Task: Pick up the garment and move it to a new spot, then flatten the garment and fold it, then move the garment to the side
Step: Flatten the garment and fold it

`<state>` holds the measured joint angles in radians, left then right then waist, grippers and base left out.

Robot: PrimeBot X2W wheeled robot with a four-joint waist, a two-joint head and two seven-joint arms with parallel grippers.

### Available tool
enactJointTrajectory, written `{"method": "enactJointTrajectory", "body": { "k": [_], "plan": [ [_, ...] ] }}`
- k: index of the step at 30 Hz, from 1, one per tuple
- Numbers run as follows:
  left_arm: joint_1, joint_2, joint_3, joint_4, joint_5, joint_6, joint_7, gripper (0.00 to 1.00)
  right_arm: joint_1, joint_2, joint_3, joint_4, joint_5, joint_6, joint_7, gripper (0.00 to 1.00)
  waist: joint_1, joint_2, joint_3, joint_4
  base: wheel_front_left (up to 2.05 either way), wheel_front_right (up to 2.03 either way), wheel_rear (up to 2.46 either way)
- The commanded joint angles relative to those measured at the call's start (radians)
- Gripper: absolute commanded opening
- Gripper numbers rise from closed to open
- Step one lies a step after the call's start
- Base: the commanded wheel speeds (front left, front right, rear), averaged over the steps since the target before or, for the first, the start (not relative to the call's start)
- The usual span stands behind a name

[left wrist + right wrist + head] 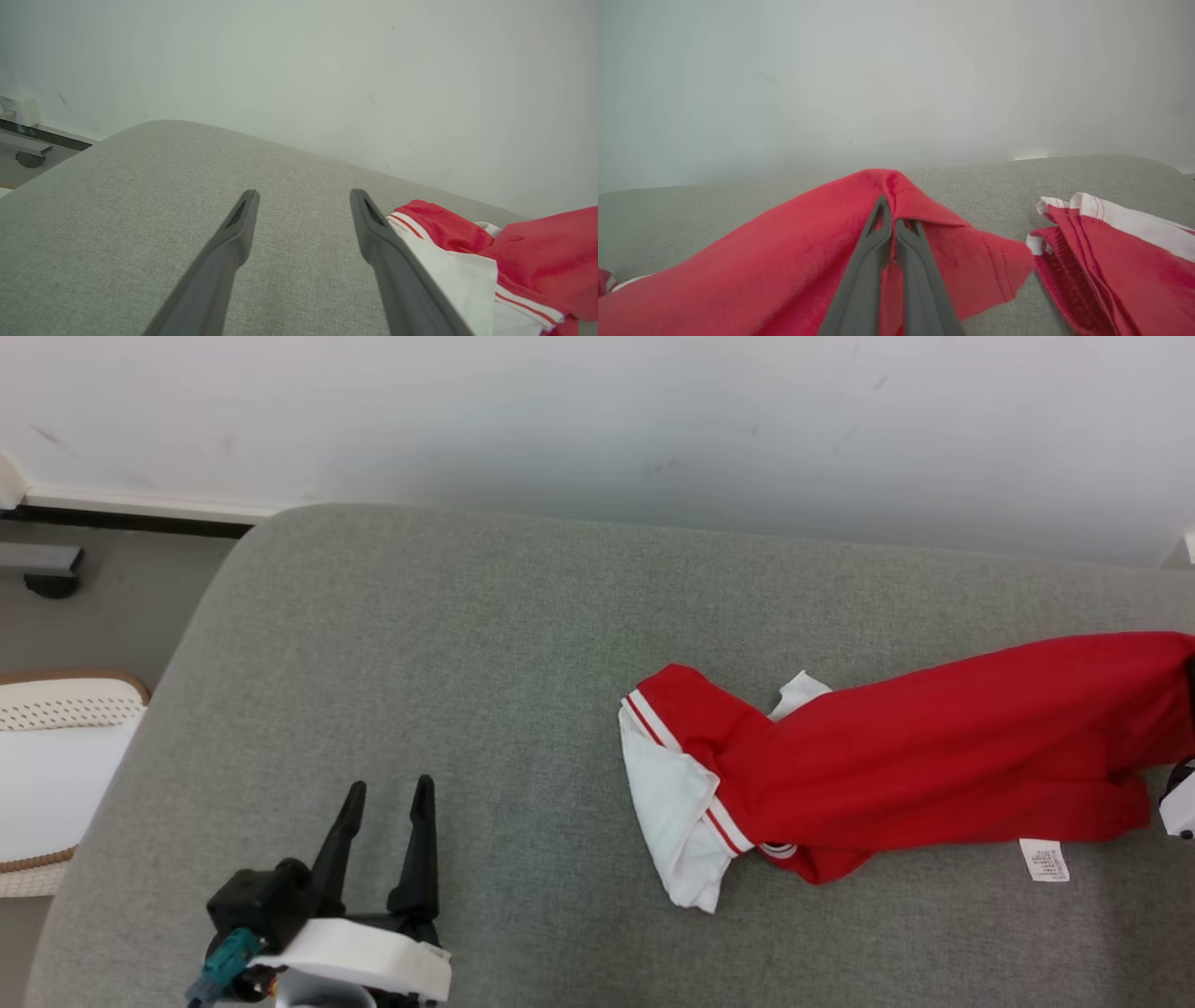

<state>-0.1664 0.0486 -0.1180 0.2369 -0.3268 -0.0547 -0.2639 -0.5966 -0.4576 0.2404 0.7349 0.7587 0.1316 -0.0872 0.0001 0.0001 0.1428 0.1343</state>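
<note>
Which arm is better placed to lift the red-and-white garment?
Right. The right gripper is shut on the red-and-white cloth garment; the left gripper is open over the grey fabric cushion, apart from it.

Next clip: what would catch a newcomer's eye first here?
The red garment with white trim sprawls across the right half of the grey cushion. The right gripper is shut on a fold of it; the left gripper stands open over bare cushion at lower left.
</note>
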Motion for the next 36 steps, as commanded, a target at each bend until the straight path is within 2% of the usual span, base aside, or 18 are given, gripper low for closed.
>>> {"method": "enactJointTrajectory", "body": {
  "k": [1,2,3,4,13,22,29,33,36],
  "plan": [
    [-0.011,0.004,0.001,0.002,0.007,-0.004,0.0,1.0,-0.013,0.01,0.001,0.03,-0.001,-0.002,0.006,0.0,-0.0001,-0.0001,0.016,0.002,0.0,0.0,0.0],
    [-0.015,0.004,0.001,0.003,0.007,-0.006,0.0,1.0,-0.028,0.013,0.003,0.058,-0.001,-0.002,0.012,0.24,-0.0001,-0.0001,0.019,0.003,0.0,0.0,0.0],
    [-0.017,0.004,0.001,0.005,0.008,-0.006,0.0,1.0,-0.04,0.017,0.007,0.081,-0.001,-0.002,0.013,0.73,-0.0001,-0.0001,0.02,0.004,0.0,0.0,0.0],
    [-0.017,0.004,0.001,0.007,0.008,-0.006,0.0,1.0,-0.049,0.026,0.008,0.104,0.006,-0.002,0.011,1.0,-0.0001,-0.0001,0.019,0.004,0.0,0.0,0.0],
    [0.017,0.004,0.006,0.03,0.021,-0.008,0.0,1.0,-0.022,0.082,0.045,0.184,0.0,-0.002,-0.06,1.0,-0.0001,-0.0001,-0.067,-0.041,0.0,0.0,0.0],
    [0.059,0.004,0.0,0.032,0.013,-0.006,0.0,1.0,0.16,0.136,0.06,0.069,0.0,-0.002,-0.123,1.0,-0.0001,-0.0001,-0.14,-0.106,0.0,0.0,0.0],
    [0.065,0.004,0.0,0.021,0.015,-0.003,0.0,1.0,0.284,0.175,0.038,0.015,-0.029,-0.002,-0.134,1.0,-0.0001,-0.0001,-0.133,-0.123,0.0,0.0,0.0],
    [0.045,0.004,0.002,0.017,0.02,-0.007,0.0,1.0,0.258,0.187,0.006,0.004,-0.014,-0.002,-0.139,1.0,-0.0001,-0.0001,-0.107,-0.121,0.0,0.0,0.0],
    [0.03,0.004,-0.001,0.015,0.023,-0.012,0.0,1.0,0.213,0.191,-0.009,0.03,0.01,-0.002,-0.095,1.0,-0.0001,-0.0001,-0.079,-0.113,0.0,0.0,0.0]
  ]
}}
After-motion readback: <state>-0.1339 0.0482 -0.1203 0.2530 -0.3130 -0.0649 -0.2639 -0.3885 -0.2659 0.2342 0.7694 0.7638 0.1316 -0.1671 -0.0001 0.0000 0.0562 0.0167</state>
